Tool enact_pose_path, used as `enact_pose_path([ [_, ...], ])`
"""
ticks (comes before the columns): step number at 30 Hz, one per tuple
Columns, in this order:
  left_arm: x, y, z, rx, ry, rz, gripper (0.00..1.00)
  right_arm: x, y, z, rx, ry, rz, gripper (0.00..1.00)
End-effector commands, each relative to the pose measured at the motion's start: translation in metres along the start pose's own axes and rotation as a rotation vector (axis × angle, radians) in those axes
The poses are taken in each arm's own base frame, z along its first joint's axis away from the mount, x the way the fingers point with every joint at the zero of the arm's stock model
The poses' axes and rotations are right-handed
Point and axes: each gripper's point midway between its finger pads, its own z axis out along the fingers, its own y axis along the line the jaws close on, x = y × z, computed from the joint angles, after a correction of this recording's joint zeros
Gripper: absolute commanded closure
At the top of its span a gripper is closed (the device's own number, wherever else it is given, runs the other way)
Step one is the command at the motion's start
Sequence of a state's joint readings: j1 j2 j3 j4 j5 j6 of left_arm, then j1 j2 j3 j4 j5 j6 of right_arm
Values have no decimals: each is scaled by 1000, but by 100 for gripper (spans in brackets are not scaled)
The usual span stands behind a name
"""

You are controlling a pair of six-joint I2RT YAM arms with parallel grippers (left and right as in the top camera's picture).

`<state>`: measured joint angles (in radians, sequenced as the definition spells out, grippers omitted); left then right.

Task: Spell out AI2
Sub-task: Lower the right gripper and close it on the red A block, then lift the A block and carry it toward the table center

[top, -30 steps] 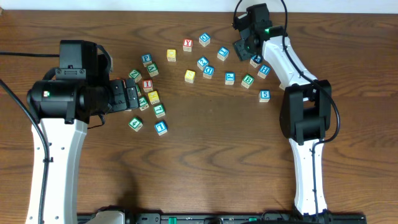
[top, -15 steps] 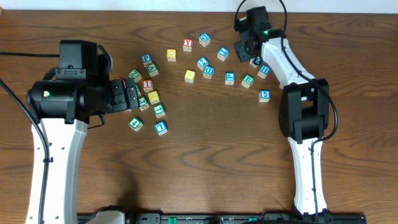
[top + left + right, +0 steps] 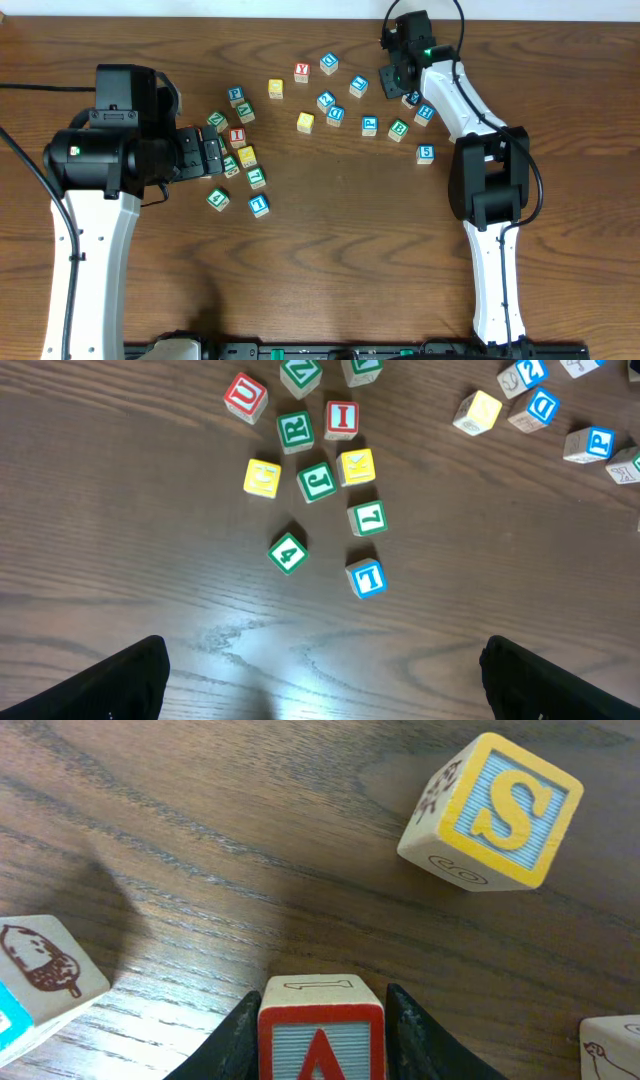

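Opening step, letter A: right gripper clenched on the A block near the S block, left gripper spread wide above the I block — next, likely, a carry to bare table to begin the row.

The dark brown wooden table shows fine grain under a smooth, faintly glossy finish that catches a pale patch of glare. The red-bordered wooden letter A block has printed pale-wood sides and a ridged painted face, as does the yellow-bordered wooden letter S block. The black fingers of the right gripper look like matt plastic. The white arm shells look like smooth, slightly glossy plastic.
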<state>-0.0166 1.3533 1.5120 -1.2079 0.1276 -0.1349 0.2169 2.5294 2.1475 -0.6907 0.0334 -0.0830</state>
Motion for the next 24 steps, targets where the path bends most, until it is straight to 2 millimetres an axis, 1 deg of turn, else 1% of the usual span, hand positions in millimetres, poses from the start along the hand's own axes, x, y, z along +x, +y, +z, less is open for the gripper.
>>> enact_pose_path([
  [1,-3,2,-5,-8,-19,-12,2,4,-6,4,16,11,48,68],
  [4,-3,2,-5,-8,-19,-12,2,1,-6,0,16,4,67,71],
  [6,-4,2,-5,-8,-19,-12,2,-2,-6,-4,16,-5,76,75],
  [14,-4,2,-5,-7,-22,-12,2,-18,-8,-26,18,-48,86,76],
  [19,-4,2,-5,-7,-23,-12,2,-31,-10,-50,19,-85,88,77],
  [24,-5,1,-5,-6,-26,-12,2,-46,-12,-89,21,-129,91,81],
])
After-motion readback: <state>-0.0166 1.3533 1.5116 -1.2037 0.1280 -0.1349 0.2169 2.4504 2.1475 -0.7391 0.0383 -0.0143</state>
